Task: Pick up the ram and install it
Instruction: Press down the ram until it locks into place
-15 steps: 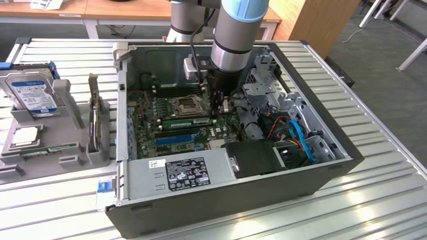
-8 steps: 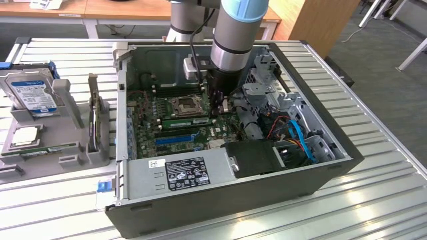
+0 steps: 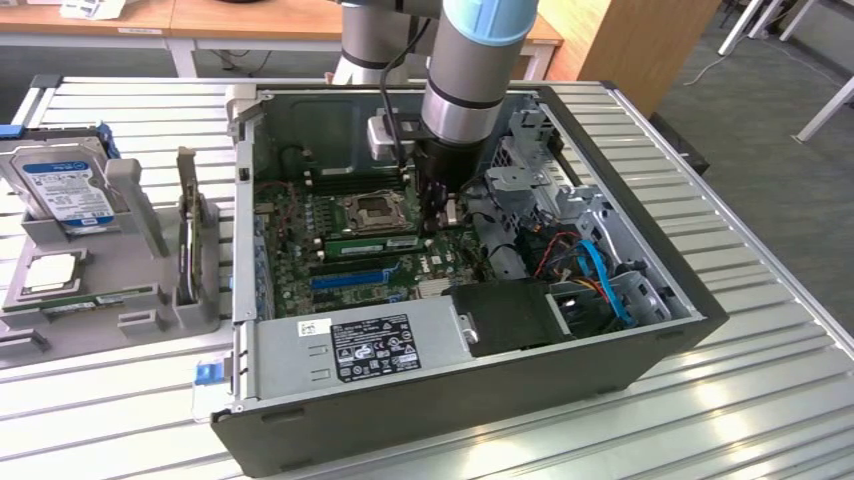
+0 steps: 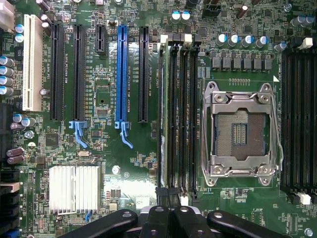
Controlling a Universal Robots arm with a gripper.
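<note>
Inside case [image 3: 641,300], gripper [image 3: 447,205] downward

Single arm comes down near vertical from the top of the exterior view, grey-and-blue forearm tube above, black wrist section below. End effector [image 3: 447,212] is low, pointing straight down, fingers pressed together with no gap. In the wrist view the black finger linkages [image 4: 171,223] meet at the middle, jaws fully closed

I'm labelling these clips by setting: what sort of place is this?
Probably a robotics lab or workshop set up for PC assembly: an open computer case lies on a slatted metal table, parts wait in a grey fixture, and wooden desks stand behind.
</note>
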